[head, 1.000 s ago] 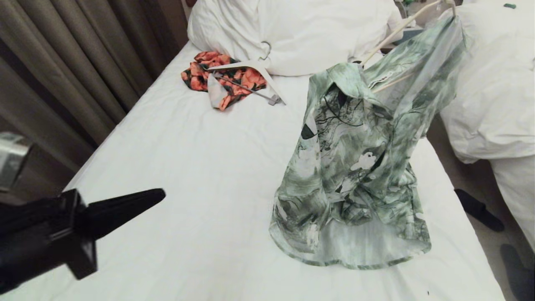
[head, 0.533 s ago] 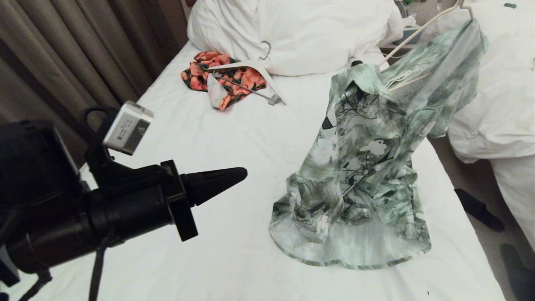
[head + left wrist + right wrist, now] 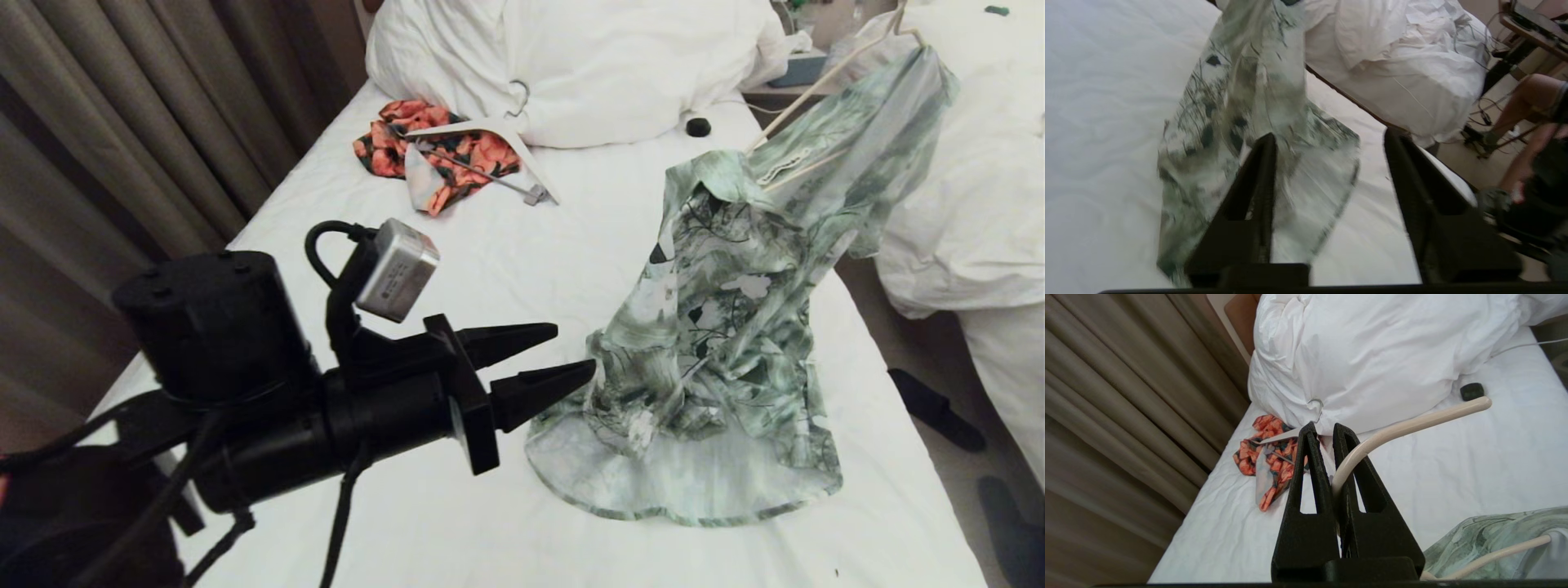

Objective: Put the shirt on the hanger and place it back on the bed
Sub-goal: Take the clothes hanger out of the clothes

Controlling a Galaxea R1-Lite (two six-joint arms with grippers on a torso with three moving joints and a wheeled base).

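Note:
The green-and-white shirt [image 3: 735,327] hangs from the cream hanger [image 3: 804,90] at the right, its hem pooled on the bed [image 3: 392,245]. The hanger's far shoulder sits inside the shirt; its near arm is bare. My right gripper [image 3: 1325,430] is shut on the hanger [image 3: 1412,424] near its hook, out of the head view. The shirt [image 3: 1494,531] drapes below it. My left gripper [image 3: 574,349] is open, its tips just left of the shirt's lower edge. In the left wrist view it [image 3: 1331,134] faces the shirt [image 3: 1241,90], nothing between the fingers.
An orange floral garment [image 3: 441,151] and a thick white hanger [image 3: 490,131] lie by the pillows [image 3: 571,57]. A small black object [image 3: 698,126] sits nearby. A second bed [image 3: 963,163] is right, curtains [image 3: 122,122] left. A person [image 3: 1527,102] sits beyond.
My left arm has swung forward and to the right, up to the shirt's edge, and its fingers now show apart. The hanger and the shirt's top have shifted right.

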